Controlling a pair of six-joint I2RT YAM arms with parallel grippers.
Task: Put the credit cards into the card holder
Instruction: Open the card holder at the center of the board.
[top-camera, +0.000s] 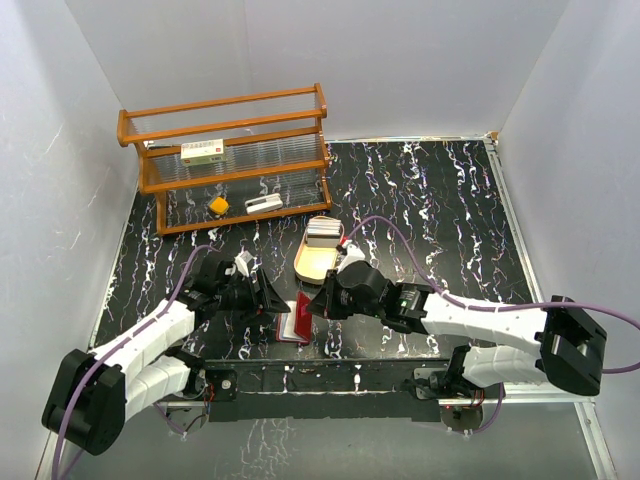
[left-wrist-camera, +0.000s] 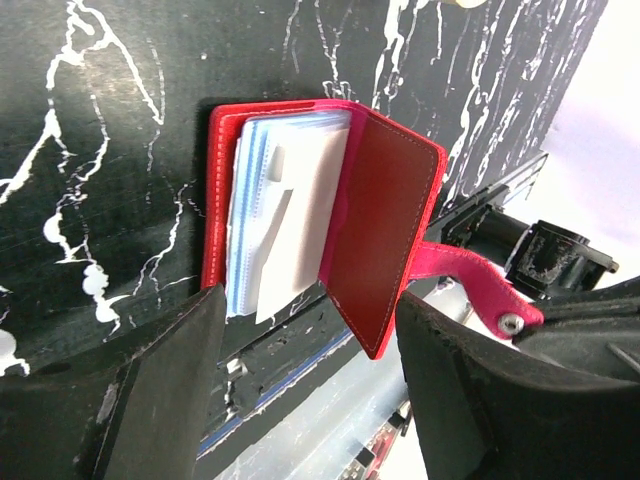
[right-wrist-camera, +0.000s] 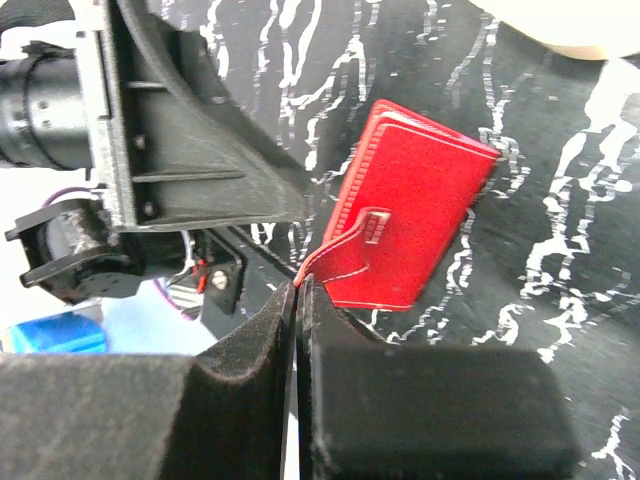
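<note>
Right pincer (right-wrist-camera: 298, 288) clenches the card holder's (right-wrist-camera: 425, 195) snap tab (right-wrist-camera: 345, 262); my left pincer (left-wrist-camera: 305, 335) hangs released, straddling it from nine o'clock.

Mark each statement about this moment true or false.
1. The right hand is shut on the card holder's snap tab. True.
2. The card holder lies closed. False: it is open, its pale pockets showing.
3. Credit cards lie in the tan oval tray. True.
4. The left hand grips a credit card. False: it is open, one finger on each side of the card holder.
</note>
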